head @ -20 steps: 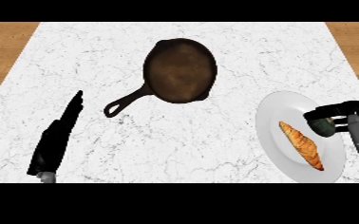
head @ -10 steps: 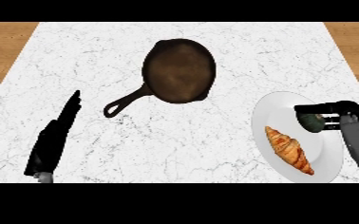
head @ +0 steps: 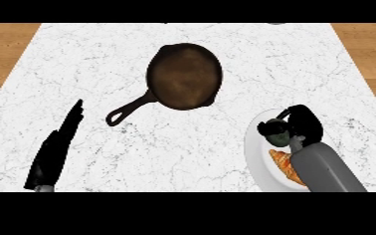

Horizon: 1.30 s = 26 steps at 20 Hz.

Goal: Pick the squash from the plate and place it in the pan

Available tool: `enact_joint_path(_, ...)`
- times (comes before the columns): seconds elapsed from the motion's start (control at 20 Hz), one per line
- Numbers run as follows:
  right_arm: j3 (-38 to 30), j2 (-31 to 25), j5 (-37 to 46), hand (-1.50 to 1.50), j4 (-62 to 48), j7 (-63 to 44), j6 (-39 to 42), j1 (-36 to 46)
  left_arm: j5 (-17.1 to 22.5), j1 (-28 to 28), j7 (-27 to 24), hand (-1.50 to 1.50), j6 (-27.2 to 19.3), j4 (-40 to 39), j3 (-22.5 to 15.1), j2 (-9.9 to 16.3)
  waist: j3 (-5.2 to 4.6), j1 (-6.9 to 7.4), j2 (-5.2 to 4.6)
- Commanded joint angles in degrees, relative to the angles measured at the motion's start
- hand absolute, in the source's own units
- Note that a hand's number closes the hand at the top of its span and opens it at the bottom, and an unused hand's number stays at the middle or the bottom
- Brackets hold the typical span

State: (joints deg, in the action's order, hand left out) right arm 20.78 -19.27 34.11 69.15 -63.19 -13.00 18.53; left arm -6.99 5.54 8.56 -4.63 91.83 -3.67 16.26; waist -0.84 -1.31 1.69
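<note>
A dark green squash (head: 280, 139) lies on the white plate (head: 255, 150) at the lower right. My right hand (head: 303, 123) is curled over it, thumb and fingers wrapping its top and far side, so much of it is hidden. The dark cast-iron pan (head: 184, 76) sits in the middle of the counter, its handle (head: 132, 110) pointing to the lower left, well apart from the plate. My left hand (head: 58, 147) rests at the lower left with straight fingers, holding nothing.
An orange croissant (head: 284, 162) lies on the plate's near part, partly under my right forearm (head: 323, 167). The white marble counter (head: 110, 50) ends in wooden strips (head: 15, 45) at the left and right edges.
The plate with the croissant has slid left and toward me. My right hand has moved left with it and curled closer over the squash. The pan and left hand stayed still.
</note>
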Motion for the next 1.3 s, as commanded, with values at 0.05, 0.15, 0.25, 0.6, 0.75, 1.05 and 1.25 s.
enact_joint_path(0.05,7.9,-1.9,18.8,1.50,8.4,-11.8,-4.3,3.4,0.0,-0.5,1.2,0.00,-0.6,0.3,0.5,-0.1,0.23,-1.12,0.36)
enact_joint_path(0.15,9.5,-1.1,25.6,1.50,11.7,-13.2,-3.1,7.8,-0.6,0.0,0.5,0.00,-0.8,-0.3,-0.3,-0.8,0.21,-0.59,0.41)
enact_joint_path(0.25,11.1,-0.4,30.1,1.50,17.5,-15.9,1.9,9.1,-0.4,0.3,-0.2,0.00,-1.0,-1.1,0.4,-0.9,0.35,-0.95,0.09)
enact_joint_path(0.6,8.9,12.1,42.4,1.50,20.4,-20.7,11.4,16.9,-0.7,1.1,-2.2,0.00,-0.2,0.5,-0.1,-0.9,0.75,1.45,-1.34)
enact_joint_path(0.75,3.2,16.7,42.3,1.50,11.3,-15.4,7.3,21.3,-2.5,-0.9,1.6,0.00,-1.6,3.3,-1.9,-2.3,0.84,2.25,-1.74)
enact_joint_path(1.05,-5.9,19.1,37.8,1.50,-2.8,-9.0,-2.3,29.6,-0.9,-3.1,-3.2,0.00,0.6,-3.3,-0.4,-2.1,0.81,3.27,-2.39)
enact_joint_path(1.25,-9.0,19.2,31.9,1.50,-12.3,-3.6,-10.0,29.9,0.1,-2.6,-0.8,0.00,2.5,0.7,0.1,-0.5,0.89,4.55,-2.53)
